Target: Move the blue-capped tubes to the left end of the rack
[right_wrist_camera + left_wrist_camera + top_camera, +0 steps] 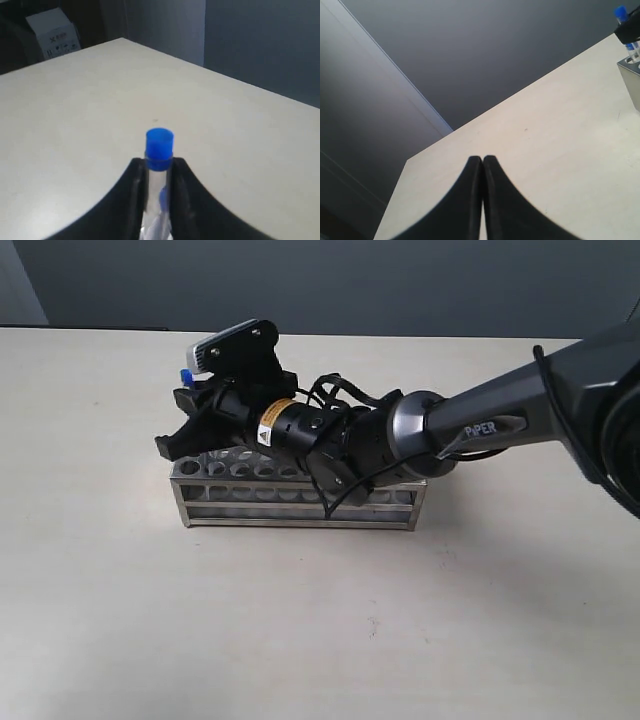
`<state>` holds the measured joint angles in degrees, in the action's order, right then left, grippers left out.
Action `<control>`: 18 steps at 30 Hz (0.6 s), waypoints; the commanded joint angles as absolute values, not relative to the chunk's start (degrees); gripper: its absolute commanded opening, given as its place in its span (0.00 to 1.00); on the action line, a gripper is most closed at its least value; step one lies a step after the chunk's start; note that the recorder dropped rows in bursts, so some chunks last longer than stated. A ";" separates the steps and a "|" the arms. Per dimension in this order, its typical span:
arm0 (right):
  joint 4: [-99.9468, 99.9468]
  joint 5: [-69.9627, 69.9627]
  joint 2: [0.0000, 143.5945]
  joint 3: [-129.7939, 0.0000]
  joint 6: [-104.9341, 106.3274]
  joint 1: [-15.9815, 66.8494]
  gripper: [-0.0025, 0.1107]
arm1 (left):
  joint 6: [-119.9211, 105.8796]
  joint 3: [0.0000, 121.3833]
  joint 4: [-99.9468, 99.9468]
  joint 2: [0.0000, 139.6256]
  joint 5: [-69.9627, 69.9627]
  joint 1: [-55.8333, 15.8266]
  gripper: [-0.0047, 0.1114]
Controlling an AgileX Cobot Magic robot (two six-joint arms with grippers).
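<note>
Left gripper: the 2 black fingers are pressed together with nothing between them. The unit hangs over bare table, well apart from the rack, and is outside the exterior view.
Blue-capped tube: pinched just below its cap, with the clear body running down between the fingers. In the exterior view only the blue cap shows, above the left end of the rack and just beside the wrist camera. The lower end is hidden, so whether it sits in a hole cannot be told.
Right gripper: clamped on the blue-capped tube, 1 finger on each side. It is positioned over the left end of the rack, toward the back row.
Other blue: in the left wrist view this shows just under the right gripper. Whether there are any other blue caps there, and how many, cannot be told.
Rack: shiny steel frame resting on the table near its middle, long side facing the room, with rows of round holes in the top plate.
Right arm: enters from the right edge and extends across the rack, covering the right and rear part of the top plate.
White box: visible in the right wrist view beyond the table edge, against a dark background.
</note>
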<state>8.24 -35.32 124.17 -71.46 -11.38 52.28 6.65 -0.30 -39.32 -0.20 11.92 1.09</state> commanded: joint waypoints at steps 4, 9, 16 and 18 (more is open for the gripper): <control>6.38 -31.40 124.84 -71.09 -10.95 51.99 0.02 | 6.93 0.00 -39.27 0.00 11.69 0.96 0.05; 10.26 -32.23 125.40 -71.09 -10.95 52.10 0.02 | 6.93 0.00 -39.27 0.00 11.69 0.96 0.05; 10.44 -33.88 125.50 -71.09 -11.09 52.10 0.02 | 6.93 0.00 -39.27 0.00 11.69 0.96 0.05; 10.44 -36.58 125.50 -71.09 -11.09 52.10 0.02 | 6.93 0.00 -39.27 0.00 11.69 0.96 0.05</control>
